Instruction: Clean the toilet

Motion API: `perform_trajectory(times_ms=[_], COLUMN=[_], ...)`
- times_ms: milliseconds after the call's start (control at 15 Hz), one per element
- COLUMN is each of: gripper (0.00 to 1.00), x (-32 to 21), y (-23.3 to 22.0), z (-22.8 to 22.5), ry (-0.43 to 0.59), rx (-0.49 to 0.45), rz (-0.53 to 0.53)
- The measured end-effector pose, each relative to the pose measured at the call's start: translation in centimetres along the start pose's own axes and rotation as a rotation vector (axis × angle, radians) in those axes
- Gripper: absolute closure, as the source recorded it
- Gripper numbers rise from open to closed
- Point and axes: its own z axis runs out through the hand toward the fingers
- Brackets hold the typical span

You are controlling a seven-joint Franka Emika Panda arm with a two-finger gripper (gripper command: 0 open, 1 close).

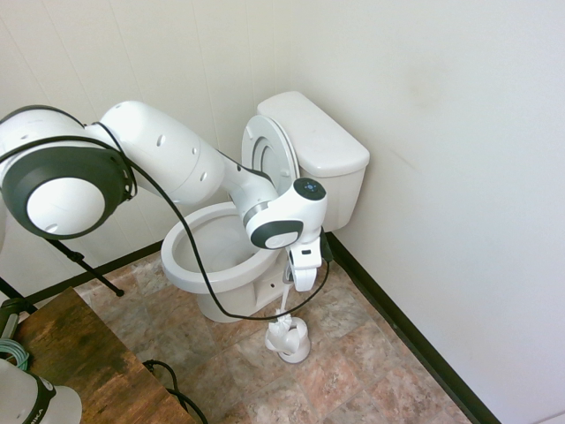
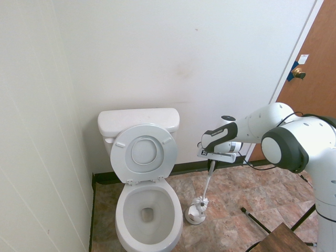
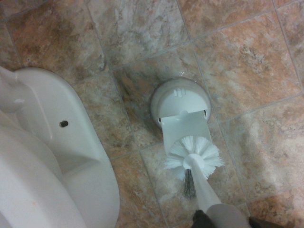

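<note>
Toilet [image 1: 221, 256] and wall [image 1: 459, 221] flank brush holder [image 1: 290, 340].

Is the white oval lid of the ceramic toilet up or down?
Up. The lid leans upright against the tank, leaving the bowl uncovered.

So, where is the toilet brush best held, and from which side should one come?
Grip the toilet brush at the top of its thin handle, from straight above, as the gripper does. The handle stands nearly upright, bristle head down at the brush holder.
</note>
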Motion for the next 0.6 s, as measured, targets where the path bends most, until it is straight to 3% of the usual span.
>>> perform_trajectory(times_ms=[600], gripper=[1.00], x=[1.9], y=[-3.0], z=[8.3], ry=[-0.031], rx=[-0.065], rz=[0.008])
